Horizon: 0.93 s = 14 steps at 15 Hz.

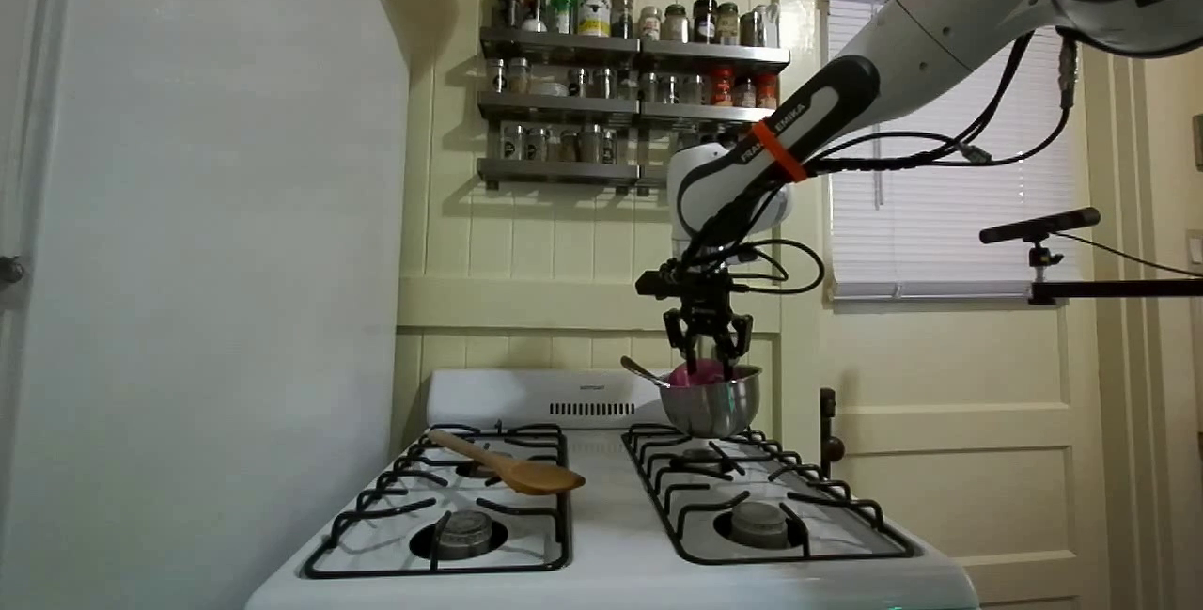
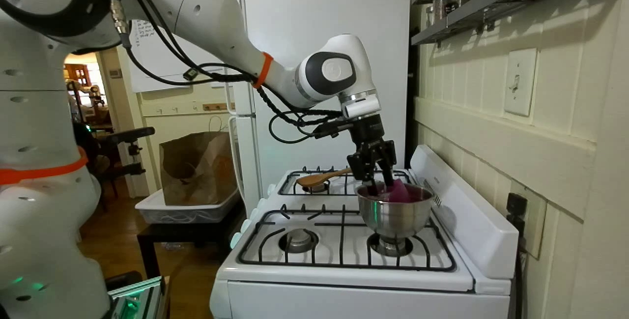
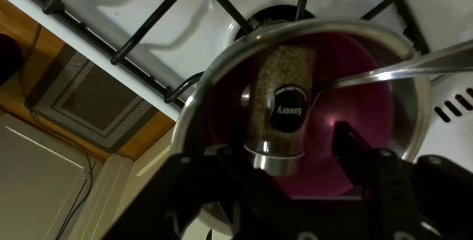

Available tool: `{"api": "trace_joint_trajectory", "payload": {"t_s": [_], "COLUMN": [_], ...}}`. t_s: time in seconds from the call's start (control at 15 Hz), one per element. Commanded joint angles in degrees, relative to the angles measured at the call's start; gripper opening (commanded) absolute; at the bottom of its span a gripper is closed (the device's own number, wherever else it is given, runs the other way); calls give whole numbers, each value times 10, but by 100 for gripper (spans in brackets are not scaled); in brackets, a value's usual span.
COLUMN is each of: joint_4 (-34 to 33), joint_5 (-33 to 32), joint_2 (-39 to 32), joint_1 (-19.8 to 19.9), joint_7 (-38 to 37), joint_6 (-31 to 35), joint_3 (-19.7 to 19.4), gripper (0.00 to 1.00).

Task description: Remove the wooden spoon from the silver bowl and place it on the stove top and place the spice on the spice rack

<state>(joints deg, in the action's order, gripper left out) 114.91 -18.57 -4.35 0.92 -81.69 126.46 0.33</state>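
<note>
Black gripper (image 1: 710, 369): spread, presumably for clear-glass spice jar (image 3: 279, 101) inside round silver bowl (image 2: 395, 220) | Brown wooden spoon (image 1: 515, 467): on black grate (image 1: 566, 533), as asked

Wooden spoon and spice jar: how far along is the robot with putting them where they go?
Done, it seems: the wooden spoon lies on the stove top, apart from the silver bowl. Under way: the gripper stands open at the bowl's mouth, by the spice jar marked Savory inside; the jar does not look gripped. Left: probably to grip the jar, lift it out and set it on the spice rack.
</note>
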Motion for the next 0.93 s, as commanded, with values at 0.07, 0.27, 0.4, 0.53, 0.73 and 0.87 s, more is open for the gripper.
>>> {"api": "trace_joint_trajectory", "payload": {"t_s": [0.07, 0.27, 0.4, 0.53, 0.73, 0.87], "joint_4": [1, 0, -2, -3, -5, -4], "joint_5": [-12, -14, -18, -22, -28, -31], "joint_2": [-17, -26, -33, -39, -46, -42], "joint_1": [-10, -12, -13, -15, -18, -21], "joint_7": [-24, -29, -31, -32, -32, -31], "joint_6": [23, 38, 39, 38, 34, 35], "joint_3": [-10, -14, -18, -20, -23, -24], "gripper": [61, 65, 65, 65, 38, 24]}}
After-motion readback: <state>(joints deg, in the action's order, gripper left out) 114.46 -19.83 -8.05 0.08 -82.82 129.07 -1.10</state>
